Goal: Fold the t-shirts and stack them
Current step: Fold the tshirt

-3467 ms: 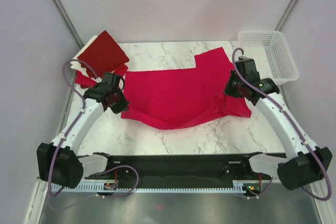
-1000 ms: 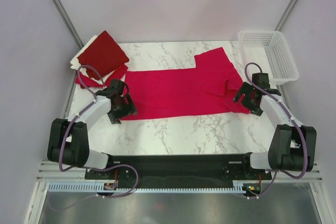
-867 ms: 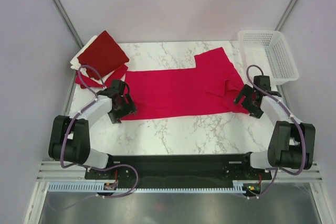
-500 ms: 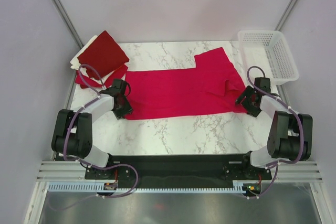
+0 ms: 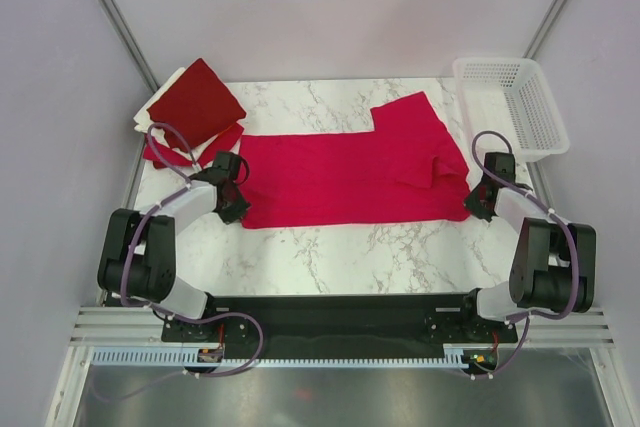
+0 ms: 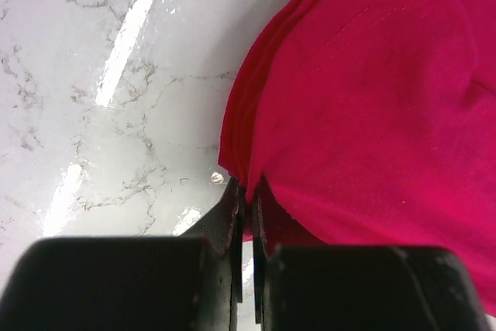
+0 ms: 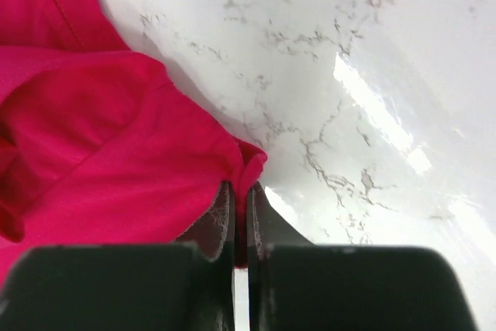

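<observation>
A bright crimson t-shirt (image 5: 345, 177) lies folded lengthwise across the marble table, a sleeve sticking up at the back right. My left gripper (image 5: 236, 209) is shut on its near left corner (image 6: 246, 184). My right gripper (image 5: 476, 205) is shut on its near right corner (image 7: 249, 167). Both corners are held low at the table. A stack of folded t-shirts sits at the back left: a dark red one (image 5: 197, 102) on top, cream (image 5: 160, 97) and red (image 5: 160, 152) edges showing under it.
A white plastic lattice basket (image 5: 510, 107) stands at the back right corner. Bare marble (image 5: 350, 257) lies between the shirt and the black base rail (image 5: 330, 317). Grey walls close in on both sides.
Both grippers lowered the sagging shirt edge onto the table and drew it taut, the right one sliding outward and nearer. The shirt now lies flat as a long band.
</observation>
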`<move>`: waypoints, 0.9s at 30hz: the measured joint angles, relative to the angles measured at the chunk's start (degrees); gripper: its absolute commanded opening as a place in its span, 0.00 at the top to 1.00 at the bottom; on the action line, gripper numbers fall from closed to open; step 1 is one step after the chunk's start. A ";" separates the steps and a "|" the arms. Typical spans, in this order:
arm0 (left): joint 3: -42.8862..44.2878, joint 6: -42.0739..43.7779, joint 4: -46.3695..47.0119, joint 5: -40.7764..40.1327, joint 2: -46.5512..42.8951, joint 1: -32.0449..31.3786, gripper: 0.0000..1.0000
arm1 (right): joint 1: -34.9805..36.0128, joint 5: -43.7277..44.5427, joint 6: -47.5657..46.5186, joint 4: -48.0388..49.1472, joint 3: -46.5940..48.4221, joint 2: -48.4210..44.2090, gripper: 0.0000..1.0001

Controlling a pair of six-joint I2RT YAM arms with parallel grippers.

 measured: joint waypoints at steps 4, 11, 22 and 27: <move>-1.40 -0.02 1.33 0.22 -1.27 0.15 0.98 | 0.00 0.52 0.46 -0.48 -1.36 -2.01 1.00; -5.22 -0.09 0.33 0.85 -7.39 1.07 0.98 | -0.83 3.28 0.79 -5.33 -2.05 -7.37 1.00; -12.04 -1.20 -3.19 5.05 -18.18 2.58 0.36 | -2.91 2.69 3.65 -13.35 -5.03 -19.52 0.23; -12.81 -1.29 -4.90 9.55 -20.90 2.78 0.19 | -3.04 0.26 3.72 -15.63 -5.40 -23.39 0.20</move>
